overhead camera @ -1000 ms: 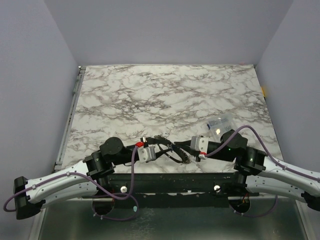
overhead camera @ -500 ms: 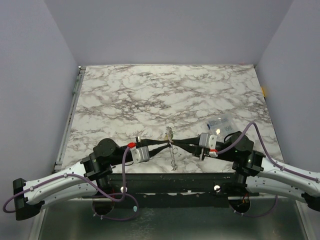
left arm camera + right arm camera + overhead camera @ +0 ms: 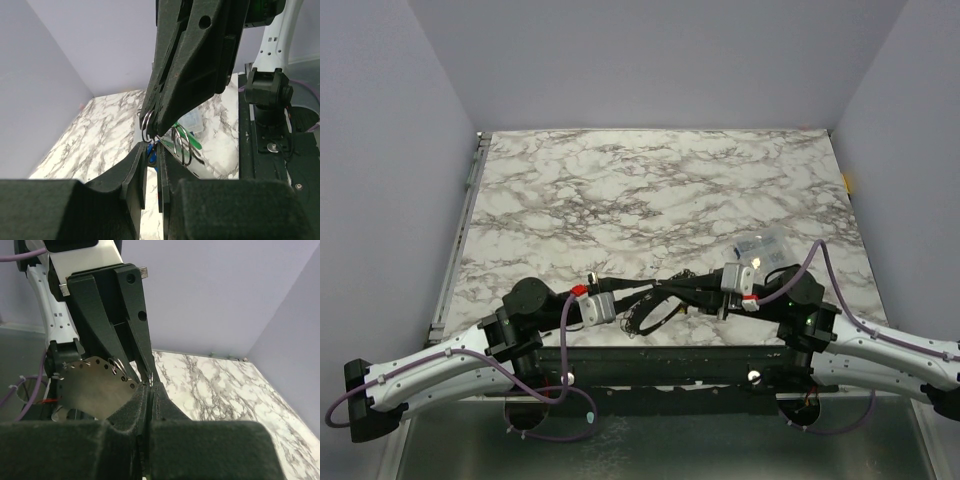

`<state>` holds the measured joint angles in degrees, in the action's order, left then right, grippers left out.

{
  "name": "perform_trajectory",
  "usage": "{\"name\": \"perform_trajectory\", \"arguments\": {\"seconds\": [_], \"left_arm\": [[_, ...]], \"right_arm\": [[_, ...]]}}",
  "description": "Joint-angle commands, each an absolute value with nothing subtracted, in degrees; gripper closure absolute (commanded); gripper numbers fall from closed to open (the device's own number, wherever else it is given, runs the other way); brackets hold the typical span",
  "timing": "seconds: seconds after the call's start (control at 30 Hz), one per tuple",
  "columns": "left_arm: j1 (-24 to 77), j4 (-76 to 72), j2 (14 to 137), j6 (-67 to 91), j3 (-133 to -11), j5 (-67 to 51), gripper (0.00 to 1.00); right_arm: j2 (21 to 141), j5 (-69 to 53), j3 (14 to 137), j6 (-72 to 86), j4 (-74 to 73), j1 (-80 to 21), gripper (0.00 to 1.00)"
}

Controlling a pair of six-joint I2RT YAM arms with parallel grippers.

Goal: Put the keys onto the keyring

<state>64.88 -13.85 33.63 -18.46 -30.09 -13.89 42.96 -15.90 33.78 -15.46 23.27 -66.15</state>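
My left gripper (image 3: 655, 292) and right gripper (image 3: 678, 290) meet tip to tip above the table's near edge. In the left wrist view the left gripper (image 3: 151, 150) is shut on the blue key (image 3: 151, 156). The right gripper's fingers (image 3: 170, 100) come down from above onto a thin wire ring (image 3: 146, 127). A green key (image 3: 189, 138) hangs on a second wire loop (image 3: 182, 146). In the right wrist view the right gripper (image 3: 150, 386) is shut on the thin keyring (image 3: 149, 379). A flat grey metal piece with edge holes (image 3: 92, 390) hangs to its left and shows as a dark hoop (image 3: 645, 315). The yellow key is mostly hidden.
A clear plastic box (image 3: 757, 246) lies on the marble table (image 3: 650, 190) just behind the right arm (image 3: 800, 295); it also shows in the left wrist view (image 3: 192, 120). Grey walls enclose three sides. The black base rail (image 3: 660, 360) runs along the near edge.
The hanging metal piece has swung from edge-on between the grippers to lower left under the left gripper. Both grippers stay joined at their tips, barely shifted.
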Motion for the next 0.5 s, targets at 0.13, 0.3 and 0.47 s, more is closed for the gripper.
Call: {"name": "perform_trajectory", "arguments": {"seconds": [0.13,0.3,0.47], "left_arm": [[65.12,-13.64,32.98,-18.25,-29.42,-14.56,0.82],[65.13,-13.11,32.74,-18.43,-29.53,-13.75,0.77],[65.13,-12.97,31.94,-18.51,-29.62,-13.25,0.6]], "right_arm": [[48.21,-17.67,31.02,-10.31,40.07,-66.1,0.99],[48.99,-17.29,31.07,-10.33,41.18,-66.09,0.99],[46.26,-17.63,31.79,-10.8,34.79,-66.14,0.99]]}}
